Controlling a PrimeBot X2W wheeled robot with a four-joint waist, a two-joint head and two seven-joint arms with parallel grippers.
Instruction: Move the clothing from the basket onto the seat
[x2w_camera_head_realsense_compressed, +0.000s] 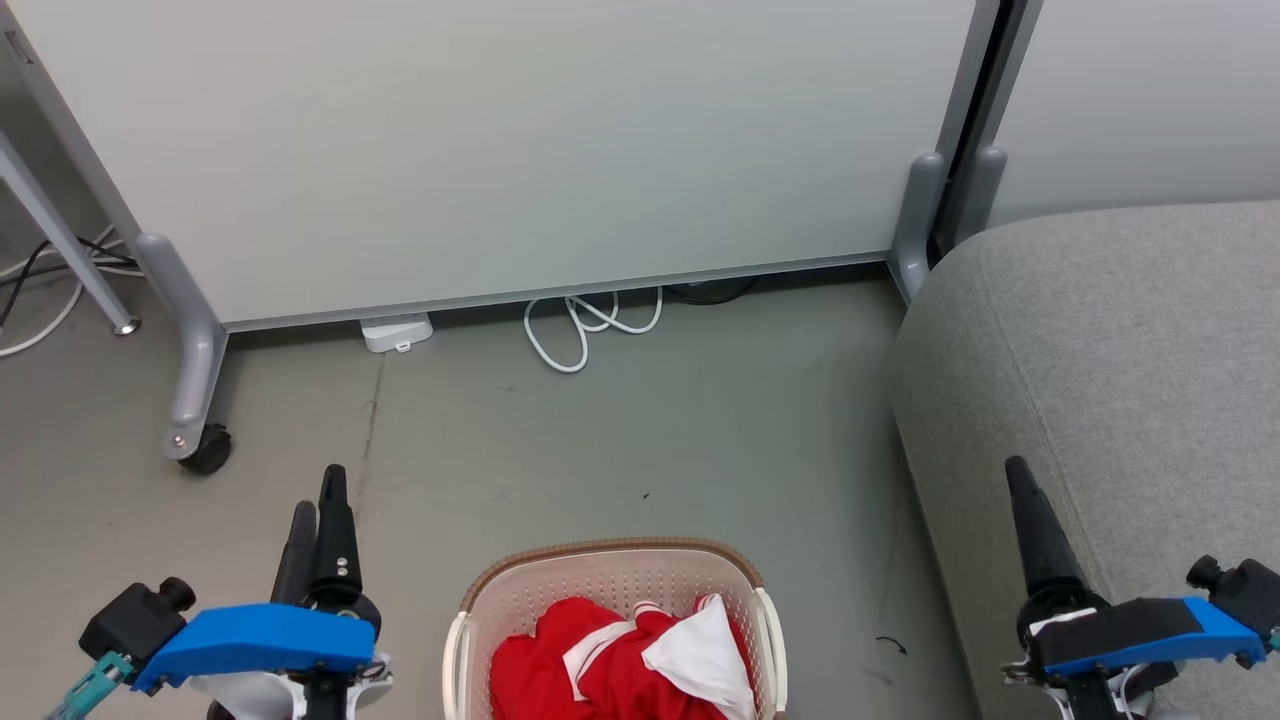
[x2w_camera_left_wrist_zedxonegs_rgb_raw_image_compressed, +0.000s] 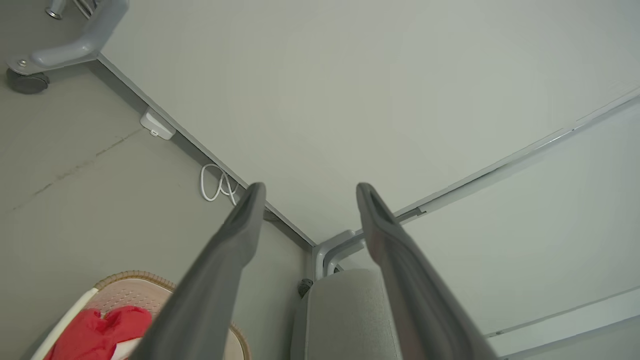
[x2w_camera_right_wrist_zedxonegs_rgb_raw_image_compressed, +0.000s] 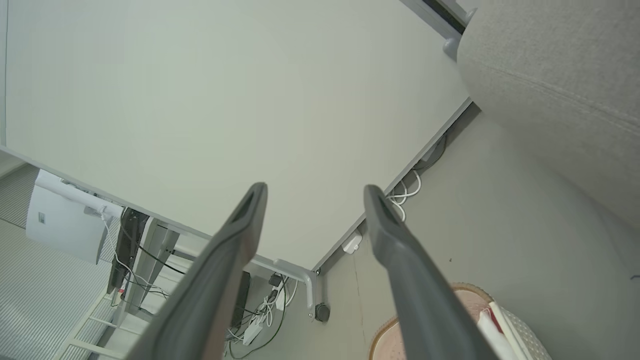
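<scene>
Red clothing (x2w_camera_head_realsense_compressed: 600, 660) with white trim and lining lies bunched in the cream basket (x2w_camera_head_realsense_compressed: 520, 590), which stands on the floor at the bottom centre of the head view. The grey seat (x2w_camera_head_realsense_compressed: 1120, 380) fills the right side. My left gripper (x2w_camera_head_realsense_compressed: 318, 500) hovers left of the basket, open and empty. My right gripper (x2w_camera_head_realsense_compressed: 1020, 480) hangs over the seat's near edge, fingers apart. In the left wrist view the open left gripper (x2w_camera_left_wrist_zedxonegs_rgb_raw_image_compressed: 307, 192) points at the panel, with the basket (x2w_camera_left_wrist_zedxonegs_rgb_raw_image_compressed: 125, 277), clothing (x2w_camera_left_wrist_zedxonegs_rgb_raw_image_compressed: 100, 325) and seat (x2w_camera_left_wrist_zedxonegs_rgb_raw_image_compressed: 345, 310) below. The right wrist view shows the open right gripper (x2w_camera_right_wrist_zedxonegs_rgb_raw_image_compressed: 315, 195), the seat (x2w_camera_right_wrist_zedxonegs_rgb_raw_image_compressed: 560, 75) and the basket rim (x2w_camera_right_wrist_zedxonegs_rgb_raw_image_compressed: 395, 325).
A pale partition panel (x2w_camera_head_realsense_compressed: 500, 150) on castor feet (x2w_camera_head_realsense_compressed: 205, 450) closes off the back. A white cable (x2w_camera_head_realsense_compressed: 590, 325) and a small white box (x2w_camera_head_realsense_compressed: 397, 332) lie at its base. Grey floor (x2w_camera_head_realsense_compressed: 650, 440) lies between basket and panel.
</scene>
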